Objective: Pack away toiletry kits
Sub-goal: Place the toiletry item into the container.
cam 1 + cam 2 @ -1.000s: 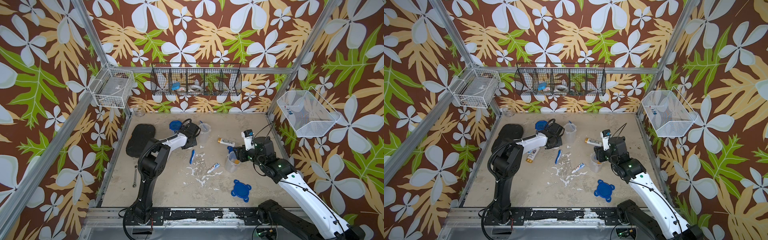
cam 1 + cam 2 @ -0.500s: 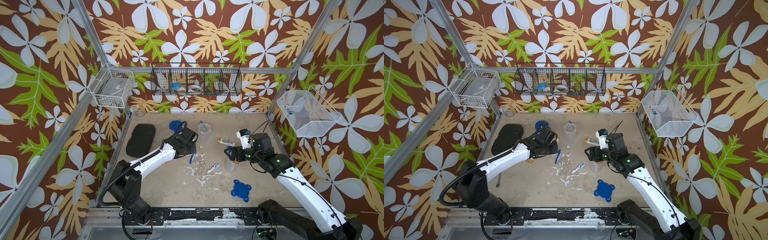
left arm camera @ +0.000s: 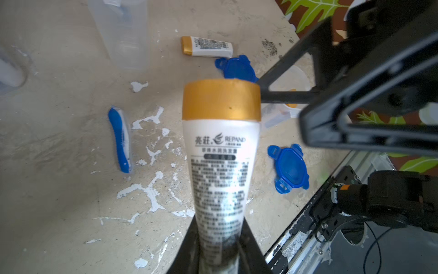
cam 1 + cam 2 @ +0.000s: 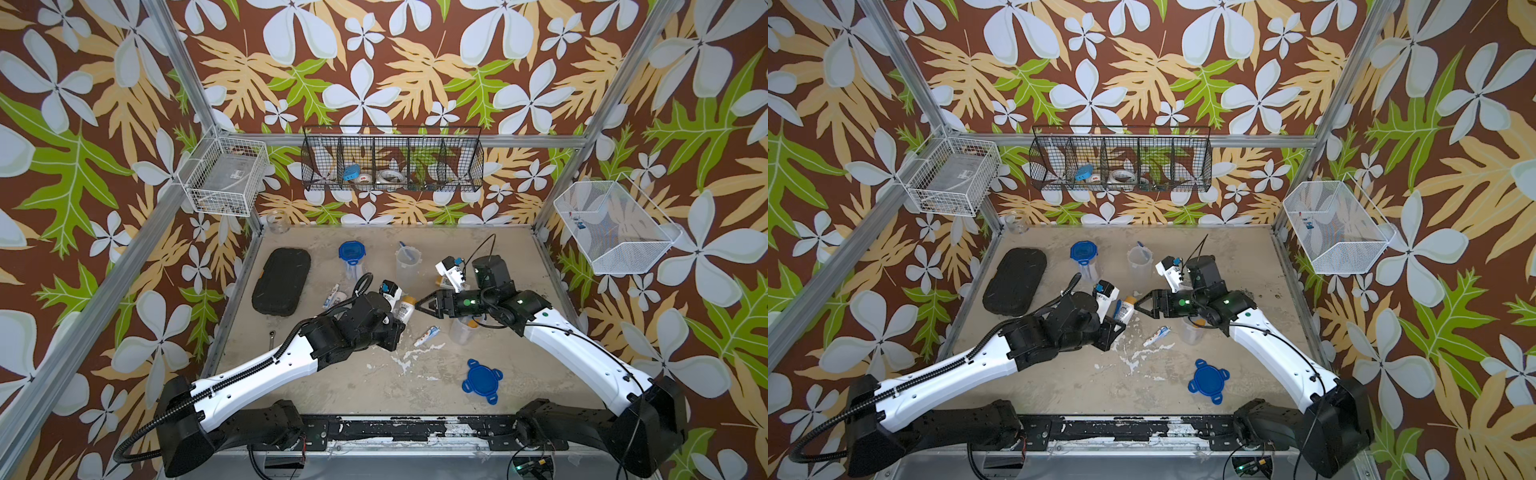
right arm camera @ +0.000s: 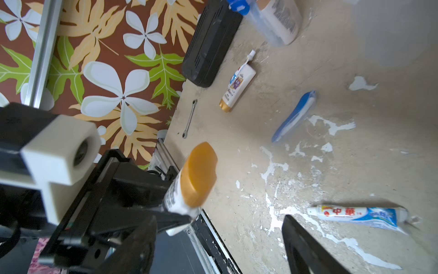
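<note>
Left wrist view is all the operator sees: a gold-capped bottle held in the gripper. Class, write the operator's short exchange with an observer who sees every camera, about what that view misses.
Operator: My bottle fills the middle of my picture. What does it hide?
Observer: A toothpaste tube lies flat on the table. It shows clearly from the right wrist and in both top views.
Operator: Is any cup closed?
Observer: One. In a top view a cup stands with its blue lid on, near the black case.
</note>
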{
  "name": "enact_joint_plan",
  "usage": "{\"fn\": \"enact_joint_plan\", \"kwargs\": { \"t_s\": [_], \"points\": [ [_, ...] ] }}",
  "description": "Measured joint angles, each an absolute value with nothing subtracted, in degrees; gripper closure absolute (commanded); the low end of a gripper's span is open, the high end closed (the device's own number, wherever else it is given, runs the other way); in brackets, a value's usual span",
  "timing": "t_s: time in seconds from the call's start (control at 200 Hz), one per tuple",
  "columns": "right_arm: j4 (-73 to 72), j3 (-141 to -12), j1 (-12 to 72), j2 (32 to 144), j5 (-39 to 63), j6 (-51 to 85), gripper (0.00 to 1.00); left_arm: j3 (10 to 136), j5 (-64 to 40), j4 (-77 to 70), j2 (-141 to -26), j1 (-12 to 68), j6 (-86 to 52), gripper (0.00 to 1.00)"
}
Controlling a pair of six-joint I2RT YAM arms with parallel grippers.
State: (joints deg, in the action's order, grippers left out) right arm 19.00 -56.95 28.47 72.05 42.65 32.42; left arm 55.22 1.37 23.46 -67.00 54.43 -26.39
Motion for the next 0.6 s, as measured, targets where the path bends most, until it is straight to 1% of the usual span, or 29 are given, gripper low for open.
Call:
{"fn": "enact_joint_plan", "kwargs": {
  "t_s": [0.055,0.27,0.34,0.37,0.44,0.601],
  "points": [
    [17.87,-56.49,29.52,72.36,43.22,33.23,0.2,55.37,1.1,22.76,-67.55,55.44,-25.91,0.92],
    [15.29,-56.49,31.18,73.78,43.66,35.53,0.53,56.29,0.19,20.73,-70.35,58.35,-25.21,0.91],
    [16.12,-56.88,31.16,73.93,42.52,35.18,0.64,56.8,0.86,20.38,-71.05,58.59,-24.84,0.91],
    [16.88,-57.32,31.09,74.04,41.47,34.74,0.67,56.97,1.39,20.12,-71.37,58.67,-24.4,0.91],
    [18.15,-58.26,31.07,74.24,39.99,33.8,0.67,57.12,2.04,19.57,-71.92,58.83,-23.83,0.91],
    [19.05,-58.54,31.07,74.08,39.2,32.73,0.58,58.0,3.27,19.33,-73.23,58.83,-23.2,0.91]
  ]
}}
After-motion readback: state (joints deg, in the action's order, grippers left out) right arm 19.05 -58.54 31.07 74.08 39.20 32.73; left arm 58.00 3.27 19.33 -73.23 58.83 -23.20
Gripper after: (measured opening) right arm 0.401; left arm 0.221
